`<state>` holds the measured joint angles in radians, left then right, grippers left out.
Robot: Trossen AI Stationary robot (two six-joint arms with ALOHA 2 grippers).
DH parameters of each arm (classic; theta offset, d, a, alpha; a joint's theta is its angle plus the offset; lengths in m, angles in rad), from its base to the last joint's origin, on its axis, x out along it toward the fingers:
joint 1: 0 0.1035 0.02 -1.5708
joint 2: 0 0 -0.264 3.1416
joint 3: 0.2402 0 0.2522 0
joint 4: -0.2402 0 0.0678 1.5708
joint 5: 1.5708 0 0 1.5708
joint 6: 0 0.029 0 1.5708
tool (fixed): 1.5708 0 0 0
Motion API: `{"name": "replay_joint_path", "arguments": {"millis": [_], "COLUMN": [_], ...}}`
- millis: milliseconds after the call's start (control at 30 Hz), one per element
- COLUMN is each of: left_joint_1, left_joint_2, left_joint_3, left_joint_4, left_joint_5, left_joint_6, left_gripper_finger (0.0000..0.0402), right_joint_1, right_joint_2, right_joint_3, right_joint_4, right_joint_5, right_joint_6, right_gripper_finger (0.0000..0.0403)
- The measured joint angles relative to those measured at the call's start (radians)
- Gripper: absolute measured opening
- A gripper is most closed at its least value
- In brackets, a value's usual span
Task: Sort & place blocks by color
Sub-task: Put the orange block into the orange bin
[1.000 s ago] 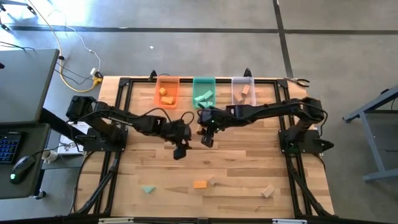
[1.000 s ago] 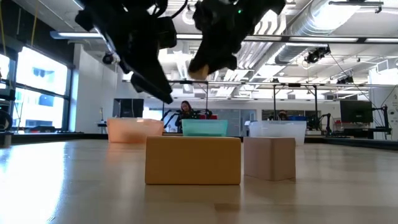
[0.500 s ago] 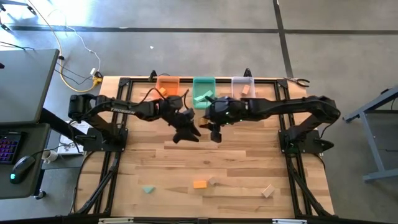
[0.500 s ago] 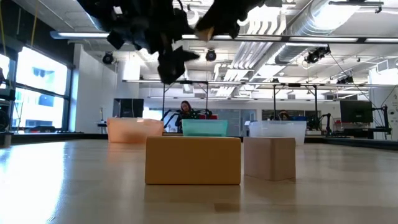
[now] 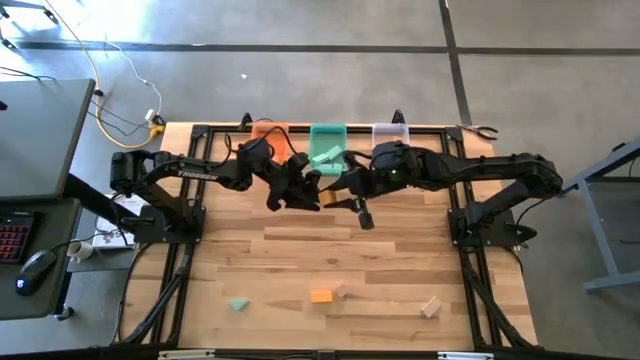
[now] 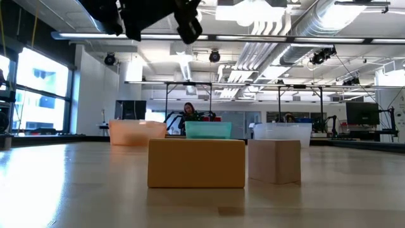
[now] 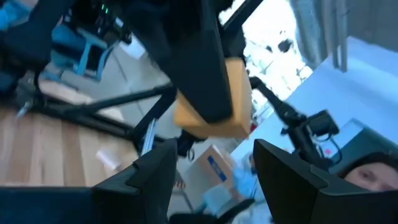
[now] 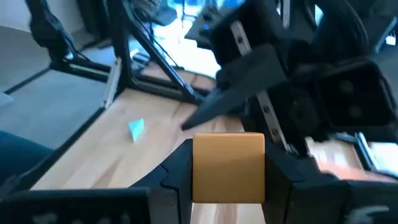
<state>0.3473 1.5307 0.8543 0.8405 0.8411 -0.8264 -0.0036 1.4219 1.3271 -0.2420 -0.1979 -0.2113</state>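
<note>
Both arms have swung up toward the far end of the worktop (image 5: 330, 250) since a second ago, and they now meet just in front of the three bins. Right gripper (image 8: 228, 163) has its jaws closed on an orange block (image 8: 228, 167), which fills the gap between the two fingers; in the left wrist view the same block (image 7: 221, 99) shows clamped in the other arm's dark fingers. Seen from above, the right gripper (image 5: 362, 214) sits a little nearer than the green bin (image 5: 327, 135). Left gripper (image 7: 211, 174) has its jaws parted with nothing between them, and it hangs just beside the right one, below the orange bin (image 5: 268, 128) in the high view (image 5: 290, 190). The clear bin (image 5: 390, 131) stands at the right of the row.

On the near part of the worktop lie the remaining blocks: a teal block (image 5: 237, 303) to the left, an orange brick (image 5: 321, 296) touching or just beside a pale wood cube (image 5: 342, 291), and another pale wood block (image 5: 431, 306) well apart to the right. From table height the orange brick (image 6: 196, 163) and the wood cube (image 6: 274, 161) stand side by side, with the bins behind them
</note>
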Motion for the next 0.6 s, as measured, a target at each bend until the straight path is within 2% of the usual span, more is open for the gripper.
{"name": "replay_joint_path", "arguments": {"millis": [233,600], "left_joint_1": [0.0,0.001], "left_joint_2": [-0.001,-0.001], "left_joint_3": [0.0,0.0], "left_joint_4": [0.051,0.089], "left_joint_5": [-0.09,-0.118], "left_joint_6": [-0.034,-0.035], "left_gripper_finger": [0.02,0.02], "right_joint_1": [-0.001,0.0], "right_joint_2": [0.006,0.006], "right_joint_3": [0.0,0.0], "right_joint_4": [0.026,0.032], "right_joint_5": [-0.015,-0.005], "right_joint_6": [-0.035,-0.052], "right_gripper_finger": [0.0106,0.0106]}}
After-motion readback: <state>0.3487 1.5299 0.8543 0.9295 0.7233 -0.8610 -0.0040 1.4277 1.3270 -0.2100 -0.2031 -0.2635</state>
